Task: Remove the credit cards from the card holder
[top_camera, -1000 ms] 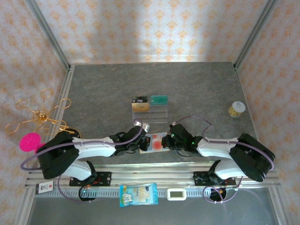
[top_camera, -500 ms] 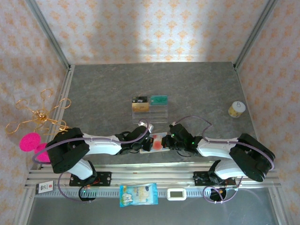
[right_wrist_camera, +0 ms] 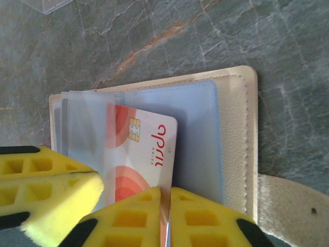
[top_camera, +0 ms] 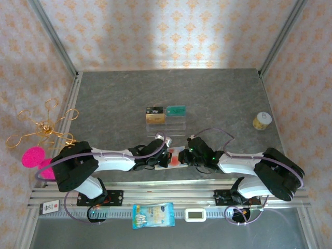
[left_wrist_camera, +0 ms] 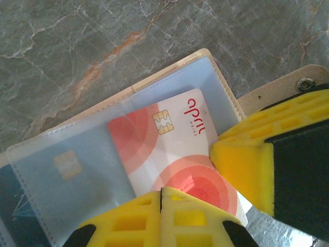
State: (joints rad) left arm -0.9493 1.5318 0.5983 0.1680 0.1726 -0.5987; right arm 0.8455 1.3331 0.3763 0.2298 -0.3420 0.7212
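Credit card (right_wrist_camera: 146, 154) lengthwise toward right hand (right_wrist_camera: 167, 216) pinching its edge; left hand (left_wrist_camera: 161, 211) clenched against card holder (right_wrist_camera: 250, 144).

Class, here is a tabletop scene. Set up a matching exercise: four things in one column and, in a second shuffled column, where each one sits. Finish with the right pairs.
Things
1. red-and-white card
2. teal card
3. card holder
4. snack packet

Places
A. in the clear rack
B. lying open on the table
C. partly out of a clear pocket of the card holder
D. off the table, just beyond the metal rail at its near edge

Pairs: 1-C, 2-A, 3-B, 4-D
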